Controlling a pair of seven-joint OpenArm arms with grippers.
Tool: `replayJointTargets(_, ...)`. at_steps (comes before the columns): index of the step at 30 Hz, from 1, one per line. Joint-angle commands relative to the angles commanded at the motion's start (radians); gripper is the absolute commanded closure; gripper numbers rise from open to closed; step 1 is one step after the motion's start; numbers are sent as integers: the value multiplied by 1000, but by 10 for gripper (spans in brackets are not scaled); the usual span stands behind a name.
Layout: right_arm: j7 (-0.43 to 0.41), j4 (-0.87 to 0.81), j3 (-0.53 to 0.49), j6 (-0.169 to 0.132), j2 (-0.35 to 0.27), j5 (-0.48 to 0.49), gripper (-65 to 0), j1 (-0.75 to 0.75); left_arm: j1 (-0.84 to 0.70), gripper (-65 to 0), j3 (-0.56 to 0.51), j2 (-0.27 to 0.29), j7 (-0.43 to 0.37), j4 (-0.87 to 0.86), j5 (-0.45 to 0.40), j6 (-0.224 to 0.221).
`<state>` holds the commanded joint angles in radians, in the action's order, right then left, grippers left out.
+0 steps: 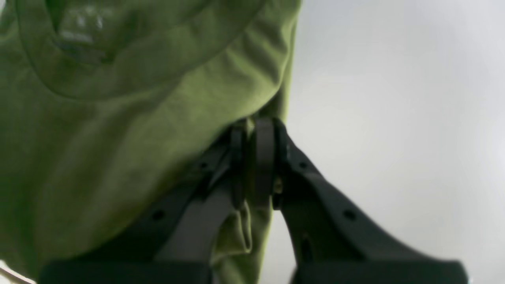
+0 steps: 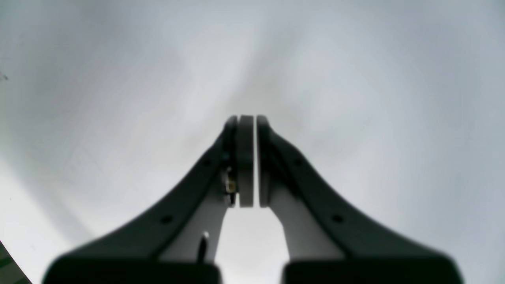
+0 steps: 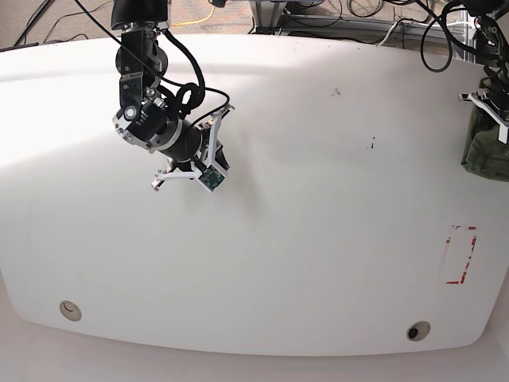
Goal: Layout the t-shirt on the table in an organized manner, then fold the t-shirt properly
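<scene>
The olive-green t-shirt (image 1: 118,130) fills the left half of the left wrist view, with its ribbed collar and a printed label at the top left. My left gripper (image 1: 252,126) is shut on a fold of its fabric at the shirt's edge. In the base view the t-shirt (image 3: 483,151) is a bunched heap at the far right edge of the white table (image 3: 318,199), hanging under the left arm (image 3: 491,99). My right gripper (image 2: 247,118) is shut with nothing between its pads, above bare table (image 2: 355,79). The right arm (image 3: 159,123) hovers over the table's left part, far from the shirt.
A red tape rectangle (image 3: 461,255) is marked at the table's front right. Two round grommets (image 3: 70,309) (image 3: 417,329) sit near the front edge. Small dark specks (image 3: 371,144) mark the surface. Cables (image 3: 358,9) lie on the floor beyond the far edge.
</scene>
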<state>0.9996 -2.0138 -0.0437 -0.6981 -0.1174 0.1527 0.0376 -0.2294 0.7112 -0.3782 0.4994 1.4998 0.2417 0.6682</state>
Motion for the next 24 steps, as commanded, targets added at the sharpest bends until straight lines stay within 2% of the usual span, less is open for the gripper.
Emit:
replayJointTargets(2,-15,0,0,0,-14,2,-10,-11,37,-24,2,57,0,69,-9,-2)
replayJointTargets(4,-57,5,0,0,-18,2,-10,-14,57,-24,2,89,0,115,-34,-2)
replayJointTargets(6,-115,11,2,0,-18,-5,-10,-11,72,-24,-3,121,0,153,-77,-2)
replayJointTargets(8,-201,29,15,0,-20,-8,-10,2,98,-24,-32,176,-8,198,-132,5)
replayJointTargets(10,-279,46,34,0,-25,-21,-10,20,107,-24,-61,221,-38,233,-166,5)
replayJointTargets(14,-470,57,44,0,-40,-117,-8,68,72,-24,-123,299,-166,293,-218,3)
replayJointTargets(16,-532,68,44,0,-40,-155,-8,86,58,-24,-153,315,-213,296,-226,2)
replayJointTargets(17,-582,72,46,0,-40,-183,-8,98,38,-24,-176,324,-265,296,-227,0)
replayJointTargets(19,-618,74,48,0,-40,-201,-8,107,20,-24,-196,330,-319,296,-227,0)
replayJointTargets(21,-660,74,52,24,-43,-210,-6,130,-3,-24,-226,334,-365,299,-229,0)
replayJointTargets(24,-721,60,114,64,-49,-196,-6,193,-57,-24,-261,334,-399,328,-229,0)
